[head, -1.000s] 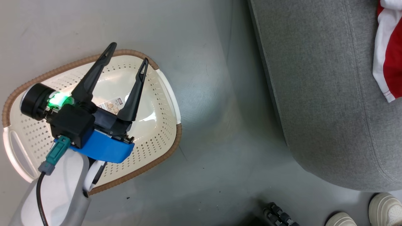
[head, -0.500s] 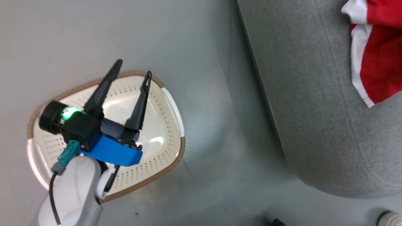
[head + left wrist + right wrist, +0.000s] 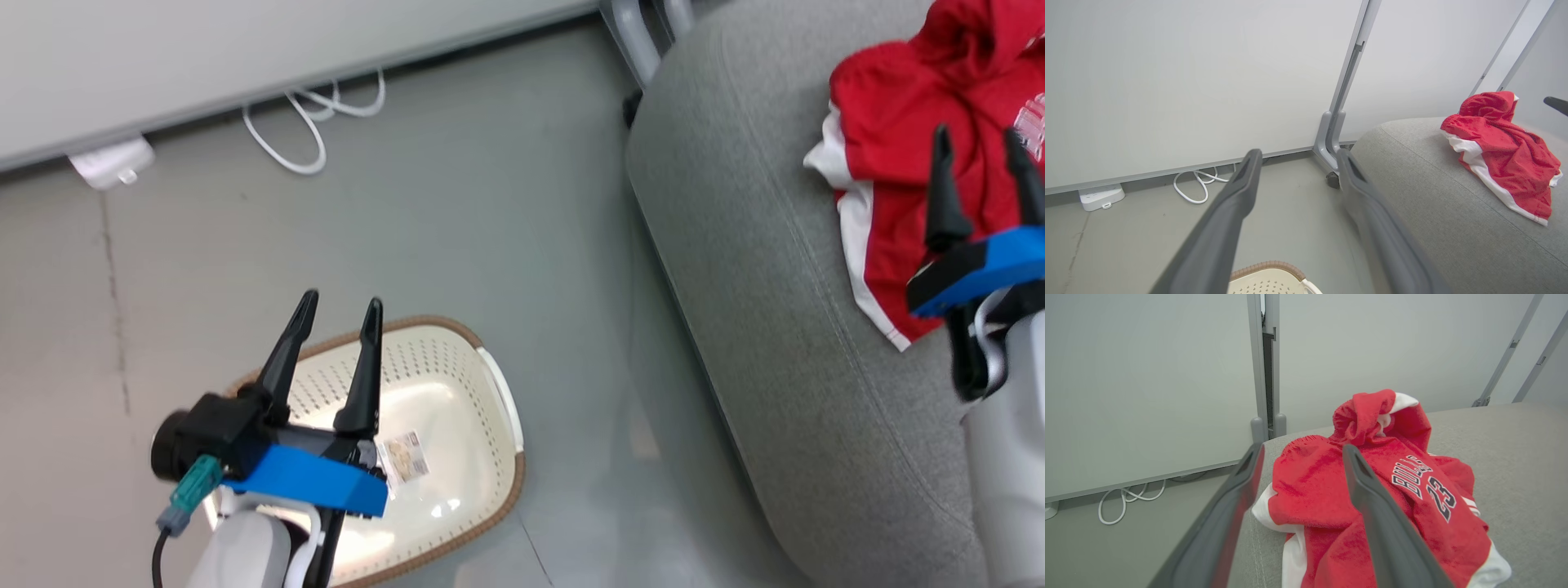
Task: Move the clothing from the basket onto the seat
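Red Bulls clothing [image 3: 890, 147] lying heaped on sofa cushion [image 3: 735, 245]; right tool [image 3: 980, 175] hovering spread above it; left tool [image 3: 340, 314] spread over laundry basket [image 3: 465, 392] beside cushion

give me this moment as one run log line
red-and-white soft sports clothing: heaped on grey fabric seat | cream perforated plastic basket: no garments seen inside | left gripper: open, over basket | right gripper: open, above clothing

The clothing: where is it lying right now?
In the head view the clothing lies bunched at the upper right on the seat, in front of the open right gripper; the basket sits apart at lower left.
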You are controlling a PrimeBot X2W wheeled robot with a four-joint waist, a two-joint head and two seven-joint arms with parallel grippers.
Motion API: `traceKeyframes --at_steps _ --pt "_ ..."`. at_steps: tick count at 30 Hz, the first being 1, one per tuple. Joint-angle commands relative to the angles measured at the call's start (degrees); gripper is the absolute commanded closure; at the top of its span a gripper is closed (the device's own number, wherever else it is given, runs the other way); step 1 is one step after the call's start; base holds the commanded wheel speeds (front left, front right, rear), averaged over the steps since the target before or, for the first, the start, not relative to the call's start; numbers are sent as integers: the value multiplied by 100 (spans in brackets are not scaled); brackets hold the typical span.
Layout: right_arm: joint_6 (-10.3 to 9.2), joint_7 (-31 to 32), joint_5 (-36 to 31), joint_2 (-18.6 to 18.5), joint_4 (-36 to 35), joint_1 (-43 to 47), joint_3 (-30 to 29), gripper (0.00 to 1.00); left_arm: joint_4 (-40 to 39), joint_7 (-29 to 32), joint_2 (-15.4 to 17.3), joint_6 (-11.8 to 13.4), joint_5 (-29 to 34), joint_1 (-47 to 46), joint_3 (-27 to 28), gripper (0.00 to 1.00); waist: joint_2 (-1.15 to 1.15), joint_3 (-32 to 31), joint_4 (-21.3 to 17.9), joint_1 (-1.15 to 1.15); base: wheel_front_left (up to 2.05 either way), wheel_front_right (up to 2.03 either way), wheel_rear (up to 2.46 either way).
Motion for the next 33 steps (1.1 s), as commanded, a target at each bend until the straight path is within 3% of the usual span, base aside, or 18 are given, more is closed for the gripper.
traceKeyframes --at_steps 1,13,23,33 --pt "1 10 30 62 -154 286 50 0 32 -25 -65 -32 18 180 102 0 0 -603 324 1 0 0 0" --pt "1 328 -180 769 -1500 2000 324 0 156 -22 -428 -49 171 1095 1130 0 0 -1511 859 1 0 0 0" --pt "1 719 -374 903 -2450 2987 567 0 342 -21 -491 -42 159 1432 1433 0 0 -1905 1142 1 0 0 0" --pt "1 890 -41 906 -2778 3540 718 0 475 -21 -462 -43 82 1588 1538 0 0 -2086 1287 1 0 0 0"
